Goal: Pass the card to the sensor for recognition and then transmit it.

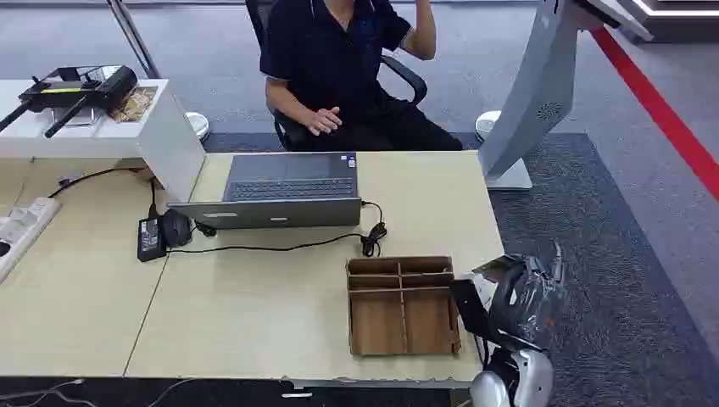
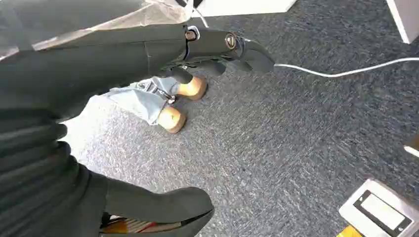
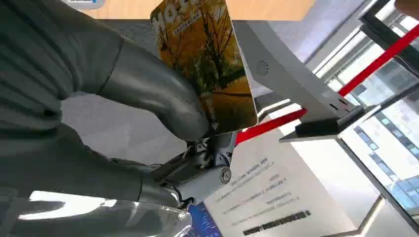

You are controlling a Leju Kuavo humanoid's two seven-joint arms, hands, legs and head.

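**Currently: card pinched in right hand, off the table's right edge**

Table (image 1: pixel 280 331): pale wood-look top, flat, matte, straight edges. Near-right corner sits just beside the right hand. Dark grey carpet (image 1: pixel 610 280) runs along the table's right side out to a red floor stripe (image 1: pixel 661 110); open floor between.

Kiosk stand (image 1: pixel 534 93): smooth grey-white, curved column, far right past the table corner. Right wrist view shows its slanted head and a dark flat ledge (image 3: pixel 326 126).

Person (image 1: pixel 339 68) seated far side in a dark shirt, one hand raised.

Laptop (image 1: pixel 284 191): grey, lid raised open, far centre, black cable trailing right.

Tray (image 1: pixel 401 305): brown card-like divider box, compartments, near-right on the table, just left of the right hand.

Right hand (image 3: pixel 163 103): grey thumb pressing the card (image 3: pixel 212 64) against the darker fingers, held clear of the table. Card is glossy, rectangular, rounded corners, orange autumn-tree print.

Left hand (image 2: pixel 197 54): hanging over carpet, dark fingers partly curled, nothing held; thin white cable (image 2: pixel 346 71) on the floor nearby.
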